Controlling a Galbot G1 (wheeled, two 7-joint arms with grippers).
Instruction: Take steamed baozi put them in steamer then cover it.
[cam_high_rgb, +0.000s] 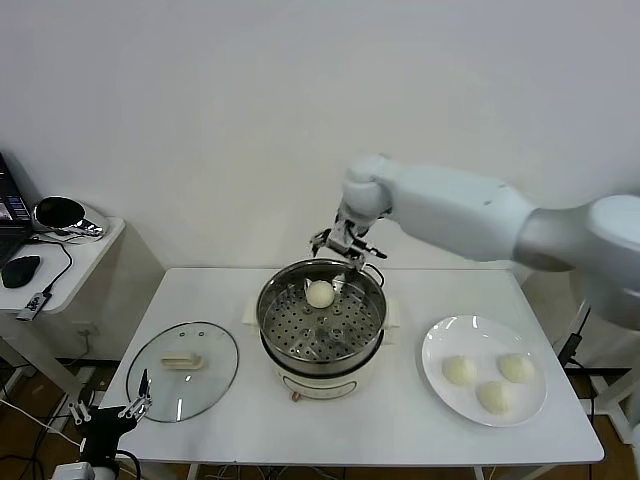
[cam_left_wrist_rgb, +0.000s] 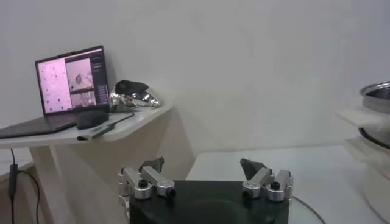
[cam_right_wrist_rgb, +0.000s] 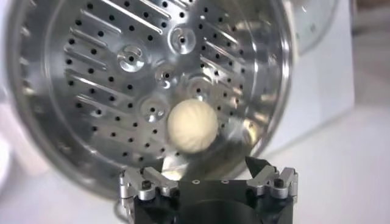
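Head view: a white tabletop (cam_high_rgb: 400, 420) is seen carrying the steamer (cam_high_rgb: 321, 325), the cover (cam_high_rgb: 183, 370) and a white plate (cam_high_rgb: 484, 369).
Steamer: set at the middle of the tabletop; uncovered, with the perforated tray exposed.
Baozi in steamer: 1 baozi (cam_high_rgb: 319, 293) is seen resting on the tray toward the far side of the pot; in the right wrist view the same bun (cam_right_wrist_rgb: 192, 125) lies free on the perforated metal.
Baozi on plate: 3 buns (cam_high_rgb: 459, 370) (cam_high_rgb: 516, 367) (cam_high_rgb: 494, 396) are grouped on the plate, to the robot's right of the steamer.
Cover: laid flat on the tabletop to the robot's left of the steamer, handle up, apart from the pot.
Right hand (cam_high_rgb: 345, 247): held above the far rim of the steamer; its fingers (cam_right_wrist_rgb: 261, 170) are seen spread, with nothing between them and the bun lying just beyond them.
Left hand (cam_high_rgb: 112, 410): parked low at the near left corner of the tabletop, beside the cover; its fingers (cam_left_wrist_rgb: 253, 168) are spread and nothing is gripped.
Side table (cam_high_rgb: 90, 245): a laptop (cam_left_wrist_rgb: 68, 85) and a mouse (cam_high_rgb: 20, 269) are noted on it.
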